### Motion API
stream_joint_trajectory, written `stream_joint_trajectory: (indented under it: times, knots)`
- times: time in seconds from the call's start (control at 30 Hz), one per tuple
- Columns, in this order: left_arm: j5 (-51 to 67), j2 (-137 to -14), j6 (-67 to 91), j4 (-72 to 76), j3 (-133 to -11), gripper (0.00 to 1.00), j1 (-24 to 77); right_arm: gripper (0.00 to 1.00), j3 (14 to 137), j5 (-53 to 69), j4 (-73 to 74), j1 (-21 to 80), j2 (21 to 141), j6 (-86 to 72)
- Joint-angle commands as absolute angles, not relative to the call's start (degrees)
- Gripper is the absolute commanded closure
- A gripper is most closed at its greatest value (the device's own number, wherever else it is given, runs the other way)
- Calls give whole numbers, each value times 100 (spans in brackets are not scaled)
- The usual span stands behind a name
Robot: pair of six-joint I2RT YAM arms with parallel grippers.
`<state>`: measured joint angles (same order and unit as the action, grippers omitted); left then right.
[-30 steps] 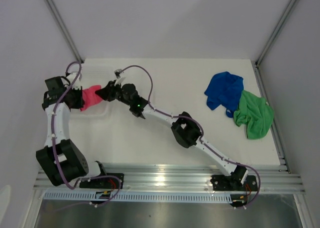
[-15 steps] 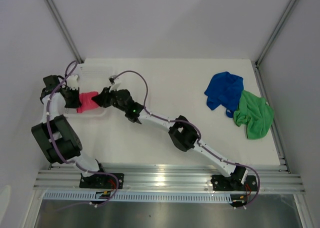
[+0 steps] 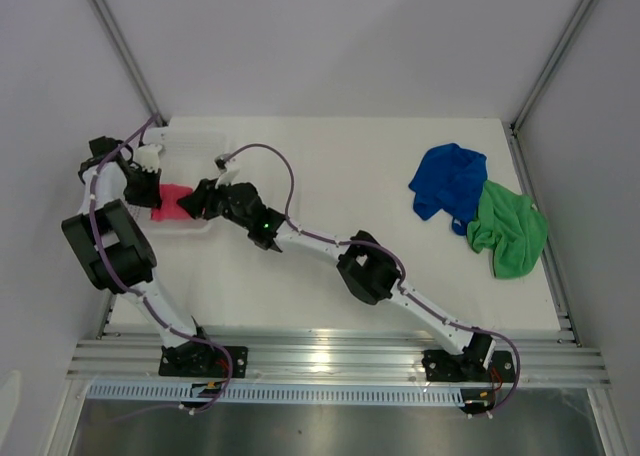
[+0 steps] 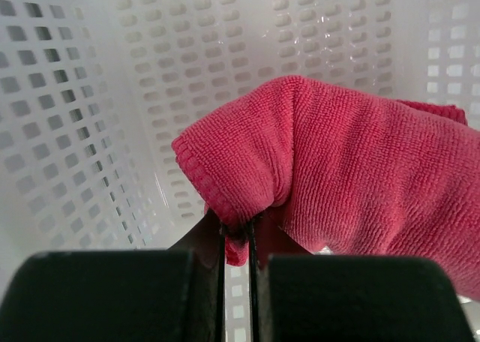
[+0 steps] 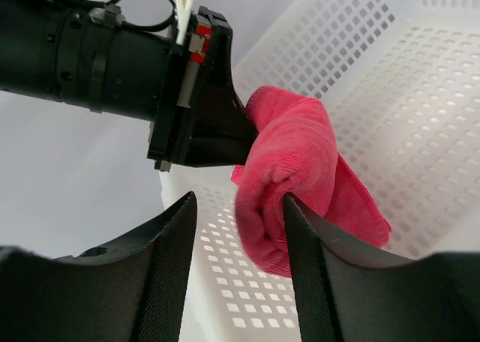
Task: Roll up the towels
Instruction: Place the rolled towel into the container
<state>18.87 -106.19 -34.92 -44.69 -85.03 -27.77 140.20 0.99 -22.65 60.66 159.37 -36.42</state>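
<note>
Pink towel (image 4: 352, 177) partly beyond the left wrist view's right edge.

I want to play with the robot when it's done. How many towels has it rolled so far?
One looks done: the pink towel is bunched into a roll. In hand: the left gripper pinches its edge inside the white basket, and the right gripper has its jaws open around it. Left to do: the blue towel and the green towel lie crumpled on the table's right side, not yet rolled.
</note>
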Motion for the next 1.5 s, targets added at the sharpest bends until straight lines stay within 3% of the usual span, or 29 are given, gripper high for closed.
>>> stream_joint_trajectory:
  times: [0.0,0.43,0.47,0.63,0.83,1.33,1.47]
  knots:
    - [1961,-10854,-4051,-4869,-8851,99,-2707,46,13764,-236,-1996,6152,15408,-3761]
    - [1723,-11136,-4122,-5054,-9079,99,-2654,43,13096,-940,-1951,6012,14599,-3341]
    - [1714,-11153,-4070,-5080,-9096,96,-2654,43,13078,-958,-1969,6020,14573,-3331]
    - [1442,-11188,-3526,-5106,-9272,67,-2663,43,12982,-818,-1986,6021,14511,-3208]
    - [1213,-11206,-3007,-5080,-9352,49,-2672,43,12560,-774,-2215,5994,14256,-3190]
    - [1827,-9994,-2795,-4913,-9079,50,-2628,42,11839,-633,-2549,5924,13817,-3076]
    - [1881,-10028,-2874,-4913,-9079,51,-2208,43,11506,-764,-2741,5880,13580,-3059]
